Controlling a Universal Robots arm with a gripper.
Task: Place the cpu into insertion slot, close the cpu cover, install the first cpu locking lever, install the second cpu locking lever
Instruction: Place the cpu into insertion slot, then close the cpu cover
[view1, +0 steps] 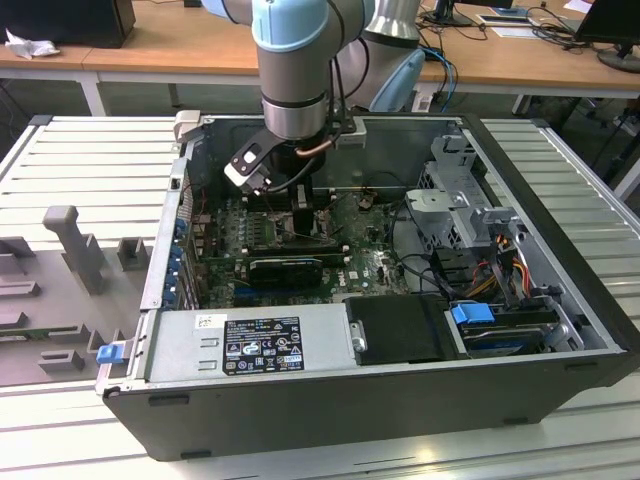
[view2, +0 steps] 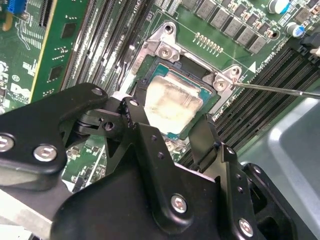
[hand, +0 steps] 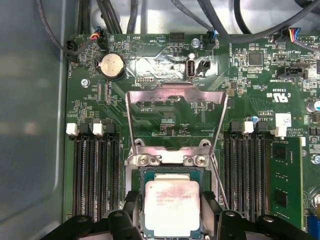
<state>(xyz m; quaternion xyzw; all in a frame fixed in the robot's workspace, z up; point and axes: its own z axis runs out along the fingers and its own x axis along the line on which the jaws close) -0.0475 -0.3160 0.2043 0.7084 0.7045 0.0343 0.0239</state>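
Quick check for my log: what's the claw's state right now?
Claw: open; it sits around the cpu, which lies in the insertion slot.

Silvery-beige cpu (hand: 172, 207), green motherboard (hand: 260, 90)

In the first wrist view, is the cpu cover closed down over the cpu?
No, the cpu cover stands hinged up and away, leaving the pale top of the cpu bare.
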